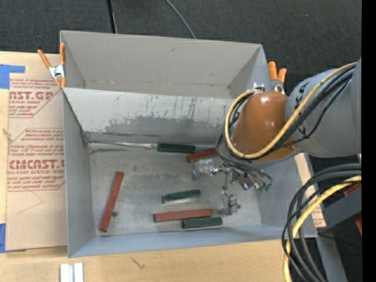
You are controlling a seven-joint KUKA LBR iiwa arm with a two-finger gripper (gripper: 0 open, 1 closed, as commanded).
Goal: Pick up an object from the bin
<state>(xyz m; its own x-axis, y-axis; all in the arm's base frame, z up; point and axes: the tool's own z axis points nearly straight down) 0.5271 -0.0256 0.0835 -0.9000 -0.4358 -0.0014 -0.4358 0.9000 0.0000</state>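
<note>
1. A dark green stick (pixel 201 222) is lying flat on the floor of the grey bin (pixel 158 63) at about five o'clock, close to the near wall. Its right end is the thing lying nearest the gripper, so I am judging it the likeliest pick.
2. A red-brown stick (pixel 183 215) is lying just beside it on the twelve o'clock side, roughly parallel. Whether the two are touching cannot be told.
3. The gripper (pixel 233 206) is hanging at about four o'clock, just off the right ends of both sticks, with nothing showing in its grasp. I cannot tell whether it is spread or pressed together.
4. To do this step well, the gripper is needing a shift toward nine o'clock, over the green stick's middle. Its closing line should be crossing the stick's narrow width so the red-brown neighbour is left out, and it should be reaching the floor before it closes.
5. The orange wrist cover (pixel 258 122) is bulging above the gripper at two o'clock.
6. Farther out, a short green piece (pixel 181 197) is resting near the centre, a long green stick (pixel 176 148) is lying at twelve o'clock, and a lone red-brown stick (pixel 111 200) is lying at eight o'clock.
</note>
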